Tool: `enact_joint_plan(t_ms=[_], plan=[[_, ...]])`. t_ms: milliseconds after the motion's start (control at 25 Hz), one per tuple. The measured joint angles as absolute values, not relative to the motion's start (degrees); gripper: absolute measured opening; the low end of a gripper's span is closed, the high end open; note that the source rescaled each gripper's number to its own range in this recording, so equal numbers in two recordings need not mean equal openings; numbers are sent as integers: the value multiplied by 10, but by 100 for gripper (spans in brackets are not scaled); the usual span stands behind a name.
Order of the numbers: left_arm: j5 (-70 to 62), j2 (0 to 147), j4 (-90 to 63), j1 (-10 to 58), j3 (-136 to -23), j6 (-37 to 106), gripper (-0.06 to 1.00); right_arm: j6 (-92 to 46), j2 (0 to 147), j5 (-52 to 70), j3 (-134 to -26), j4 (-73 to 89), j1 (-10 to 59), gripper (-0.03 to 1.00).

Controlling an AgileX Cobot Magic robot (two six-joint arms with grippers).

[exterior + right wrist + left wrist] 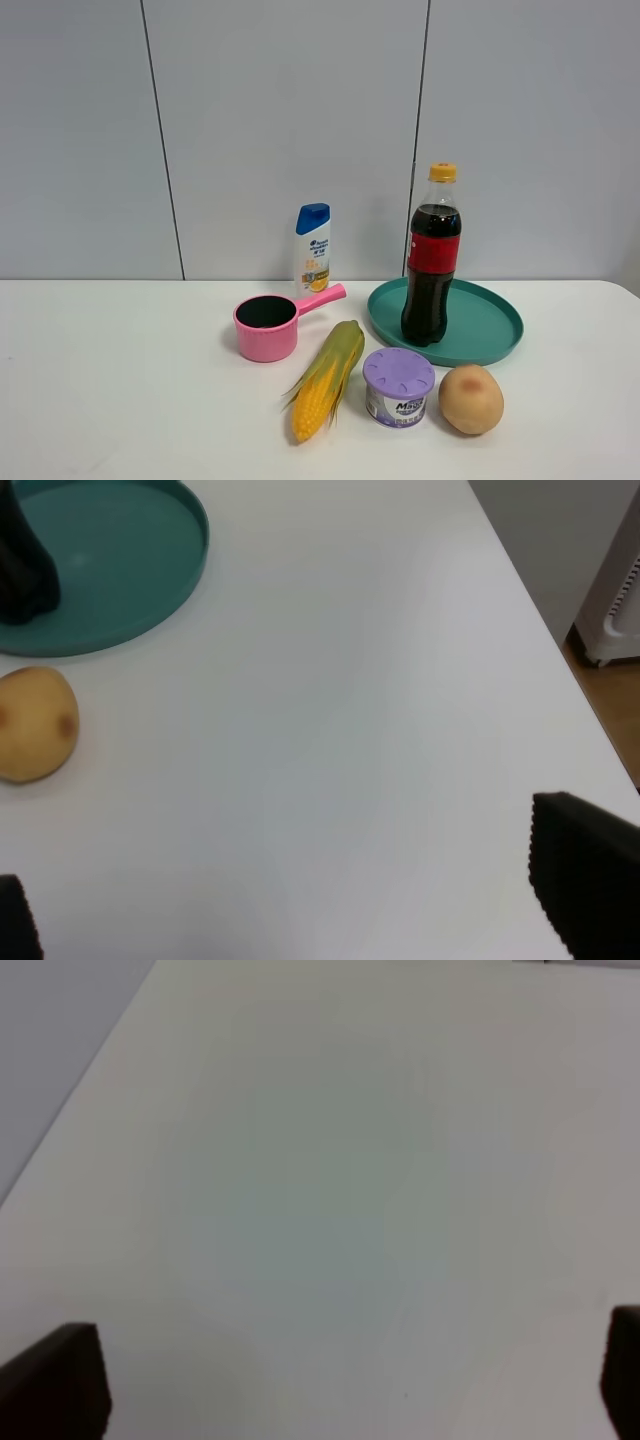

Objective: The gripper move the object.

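Note:
The tall cola bottle (pixel 432 260), with dark liquid, a red label and a yellow-orange cap, stands upright on the left part of a teal tray (pixel 500 330). Neither arm shows in the exterior high view. In the right wrist view my right gripper (pixel 300 905) is open and empty over bare white table, apart from the tray (pixel 150 580) and a potato; the bottle's dark base (pixel 20 560) shows at that view's corner. In the left wrist view my left gripper (pixel 340 1380) is open and empty over bare table, with no object in sight.
A potato (pixel 470 398) lies in front of the tray, also in the right wrist view (pixel 35 725). A purple-lidded can (pixel 398 385), a corn cob (pixel 325 380), a pink pot (pixel 268 325) and a white shampoo bottle (pixel 313 250) stand left of the tray. The table's edge (pixel 560 660) runs near my right gripper.

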State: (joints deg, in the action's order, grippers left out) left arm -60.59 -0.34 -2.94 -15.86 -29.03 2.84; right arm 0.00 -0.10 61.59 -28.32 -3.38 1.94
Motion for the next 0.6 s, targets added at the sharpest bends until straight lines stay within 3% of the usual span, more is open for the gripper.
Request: enact_joint_plan(t_ms=[400,600], plan=[[-605,-3,-28,-158,-290,21,99,0,-1,616,-283,-34,19,100],[-605,-3,-28,-117,-290,21,99,0,-1,616,-283,-34,19,100]])
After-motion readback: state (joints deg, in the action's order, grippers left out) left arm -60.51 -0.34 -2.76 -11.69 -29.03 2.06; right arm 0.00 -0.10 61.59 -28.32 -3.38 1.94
